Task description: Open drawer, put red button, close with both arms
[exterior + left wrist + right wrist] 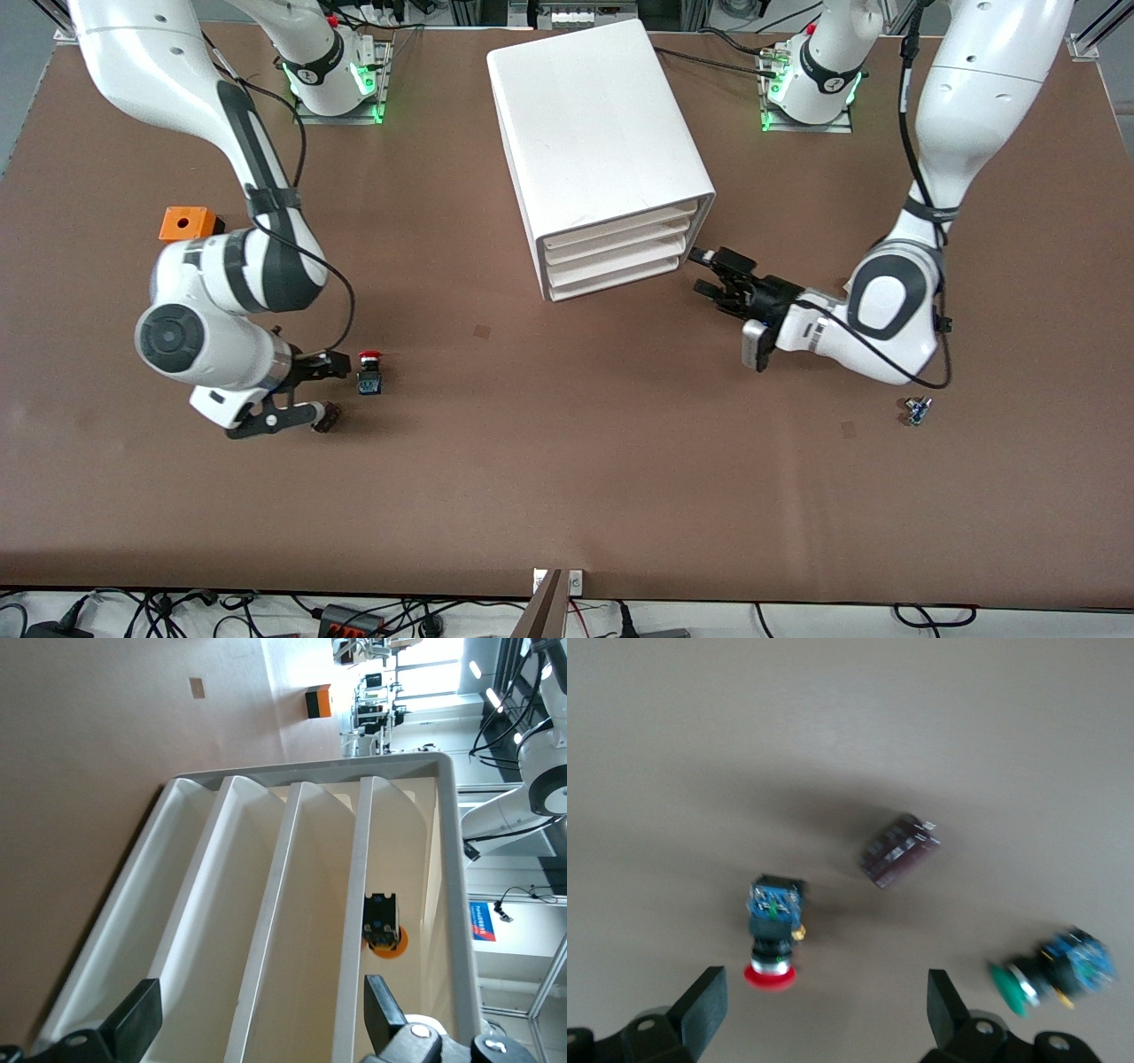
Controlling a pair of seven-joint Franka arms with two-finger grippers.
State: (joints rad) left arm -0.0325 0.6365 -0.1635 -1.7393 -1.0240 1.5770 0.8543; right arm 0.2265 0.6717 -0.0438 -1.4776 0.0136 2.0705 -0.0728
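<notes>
The red button [369, 370] stands on the brown table [567, 461] near the right arm's end. My right gripper [330, 390] is open and raised well above the table near it. In the right wrist view the red button [772, 935] lies just ahead of one finger, and my right gripper [824, 1005] holds nothing. The white drawer cabinet [598, 151] stands mid-table with its four drawers pushed in. My left gripper [704, 273] is open and empty at the corner of the drawer fronts [292, 904]. My left gripper [257, 1019] faces them.
A green-capped switch [1050, 970] and a small dark part [897, 850] lie near the red button. An orange box [186, 223] sits toward the right arm's end. A small blue part [917, 410] lies near the left arm. A small switch with an orange cap [383, 926] shows inside one drawer.
</notes>
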